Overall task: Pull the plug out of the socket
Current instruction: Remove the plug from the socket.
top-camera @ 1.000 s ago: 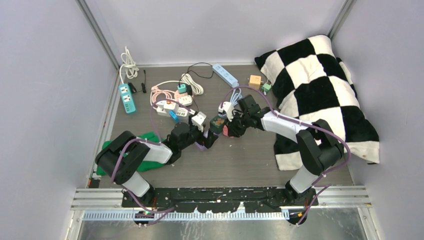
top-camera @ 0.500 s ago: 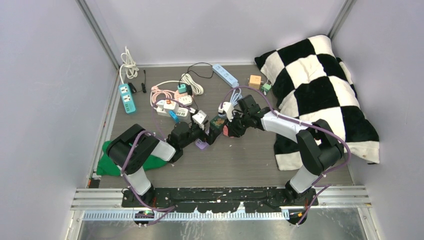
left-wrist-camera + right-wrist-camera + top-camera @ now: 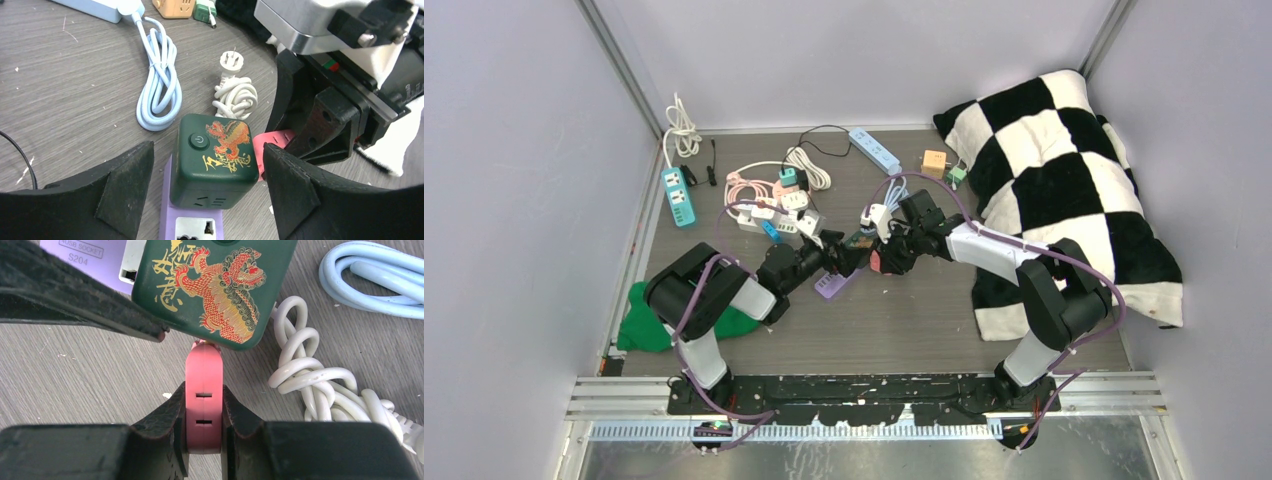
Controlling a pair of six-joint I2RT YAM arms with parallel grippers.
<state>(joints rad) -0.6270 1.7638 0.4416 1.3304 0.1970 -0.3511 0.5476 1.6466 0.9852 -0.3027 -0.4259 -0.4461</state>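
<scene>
Two arms reach in from the near edge of the table and meet over its middle. Beside the left arm's elbow, a green cloth (image 3: 639, 320) lies near the left wall.

The left gripper (image 3: 207, 150) is spread wide. Its jaws stand either side of the green cube socket (image 3: 215, 165), close to its flanks but, in the left wrist view, not pressing on it. The cube sits on top of a purple socket block (image 3: 190, 225), whose near end pokes out below it.

The right gripper (image 3: 204, 405) is clenched on the pink plug (image 3: 204, 385), its pads flat against both faces. The plug's far tip meets the cube's side wall and no prongs show, so I judge it to be seated in the socket.

As for progress, the pulling grip is made, but the bracing grip is not. What seems left is for the left jaws to close on the cube, then for the right arm to draw the plug straight back until its pins clear.

Just beyond the cube lie a knotted white cord (image 3: 234, 95) and a looped pale blue cable (image 3: 157, 85). Farther off are a tangle of pink and white power strips (image 3: 764, 205), a teal strip (image 3: 678, 195), a blue strip (image 3: 874, 150) and a small orange cube (image 3: 934, 162). A black and white checked cushion (image 3: 1054, 170) fills the far right corner.
</scene>
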